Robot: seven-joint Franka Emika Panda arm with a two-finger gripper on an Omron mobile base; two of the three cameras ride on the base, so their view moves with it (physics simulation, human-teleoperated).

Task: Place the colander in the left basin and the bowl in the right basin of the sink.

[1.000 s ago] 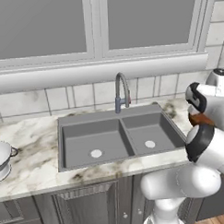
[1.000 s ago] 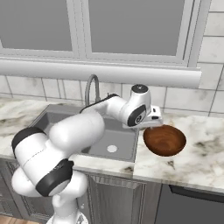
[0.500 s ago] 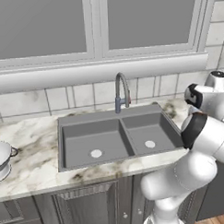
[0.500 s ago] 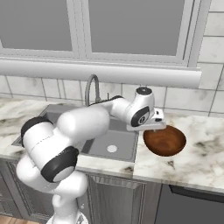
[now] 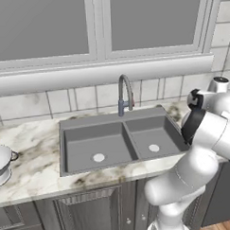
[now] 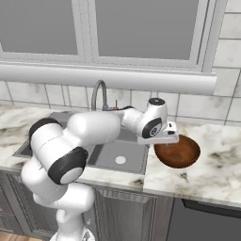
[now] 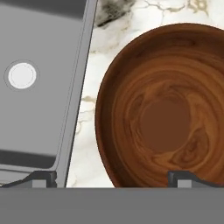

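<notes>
The reddish-brown bowl [image 6: 178, 151] rests on the marble counter just right of the sink [image 5: 107, 118]. My gripper [image 6: 166, 140] hangs open right over the bowl's left rim, holding nothing. In the hand view the bowl [image 7: 166, 118] lies close below, and its near left rim falls between the two fingertips [image 7: 41, 178] of the gripper [image 7: 113, 180]. The right basin [image 7: 39, 109] sits beside the bowl. The white colander [image 5: 1, 162] stands on the counter at the far left. Between them lie the left basin [image 5: 89, 141] and the right basin [image 5: 148, 134].
A grey arched faucet [image 5: 125, 92] rises behind the sink's divider. A tiled wall and a window ledge [image 5: 101, 72] run along the back. Marble counter [image 6: 216, 164] stretches right of the bowl. My arm's elbow [image 5: 207, 132] covers the counter on the right in the left base view.
The hand has moved right and down, closer to the bowl's left rim. The elbow has swung. The jaws stayed open; bowl and colander have not moved.
</notes>
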